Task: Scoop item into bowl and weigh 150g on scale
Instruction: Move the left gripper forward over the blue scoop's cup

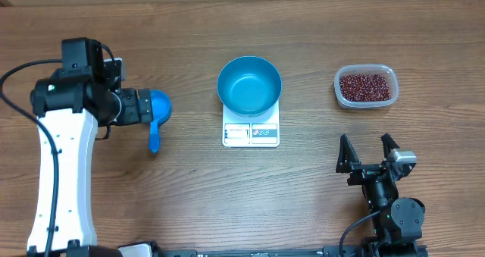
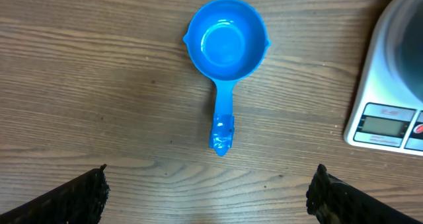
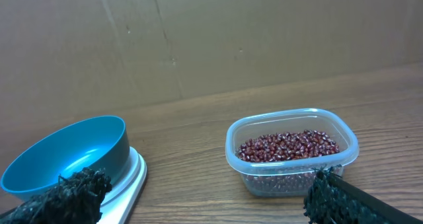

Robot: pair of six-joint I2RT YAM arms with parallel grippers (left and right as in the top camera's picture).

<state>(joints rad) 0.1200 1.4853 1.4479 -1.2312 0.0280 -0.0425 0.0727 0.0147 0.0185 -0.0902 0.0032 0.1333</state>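
Note:
The teal-blue bowl stands empty on the white scale at the table's middle. Dark red-brown beans fill a clear plastic tub at the right. A small blue scoop lies empty on the wood with its handle toward my left gripper. That gripper hovers over the scoop, open, with nothing between its fingers. My right gripper stands open near the front right. Ahead of my right gripper I see the bowl and the beans.
The scale's display edge lies to the right of the scoop in the left wrist view. A brown cardboard wall stands behind the table. Bare wood lies between the scale and the tub.

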